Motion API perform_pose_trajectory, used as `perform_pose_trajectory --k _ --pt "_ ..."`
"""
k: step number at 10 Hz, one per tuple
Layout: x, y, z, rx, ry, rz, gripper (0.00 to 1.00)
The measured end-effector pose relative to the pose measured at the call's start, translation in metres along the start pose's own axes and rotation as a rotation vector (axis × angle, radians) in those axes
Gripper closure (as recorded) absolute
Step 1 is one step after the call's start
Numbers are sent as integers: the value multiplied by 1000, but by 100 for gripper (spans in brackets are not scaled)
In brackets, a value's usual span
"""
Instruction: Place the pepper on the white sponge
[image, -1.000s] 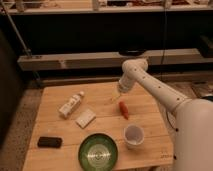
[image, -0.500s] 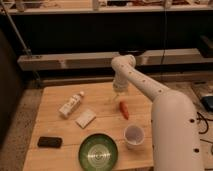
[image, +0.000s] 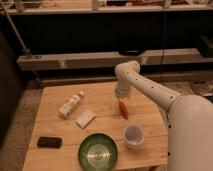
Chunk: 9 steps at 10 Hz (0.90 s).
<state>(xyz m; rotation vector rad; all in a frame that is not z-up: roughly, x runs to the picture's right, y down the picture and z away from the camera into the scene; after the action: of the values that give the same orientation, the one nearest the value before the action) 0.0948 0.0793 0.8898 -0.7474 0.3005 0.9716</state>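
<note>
The pepper (image: 123, 110), small, slim and red with an orange-yellow stem end, lies on the wooden table (image: 150, 112) right of centre. The white sponge (image: 85, 118), a flat off-white pad, lies to its left, well apart from it. My gripper (image: 119, 98) hangs from the white arm (image: 150, 90) and points down right at the pepper's stem end. I cannot tell whether it touches the pepper.
A white bottle with a label (image: 70, 105) lies left of the sponge. A black phone-like slab (image: 49, 142) is at the front left, a green plate (image: 98, 151) at the front centre, and a white cup (image: 133, 135) in front of the pepper. Shelving stands behind the table.
The arm's elbow shifted only a little and the gripper stayed low over the pepper's stem end. The pepper and the sponge have not moved.
</note>
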Motion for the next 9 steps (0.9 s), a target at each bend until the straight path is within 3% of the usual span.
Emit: perform_pose_trajectory --k 2,5,9 --pt "-1 2 1 -13 29 24 20" --pt "18 23 11 -49 89 32 20" --pt "13 33 20 -21 140 62 20"
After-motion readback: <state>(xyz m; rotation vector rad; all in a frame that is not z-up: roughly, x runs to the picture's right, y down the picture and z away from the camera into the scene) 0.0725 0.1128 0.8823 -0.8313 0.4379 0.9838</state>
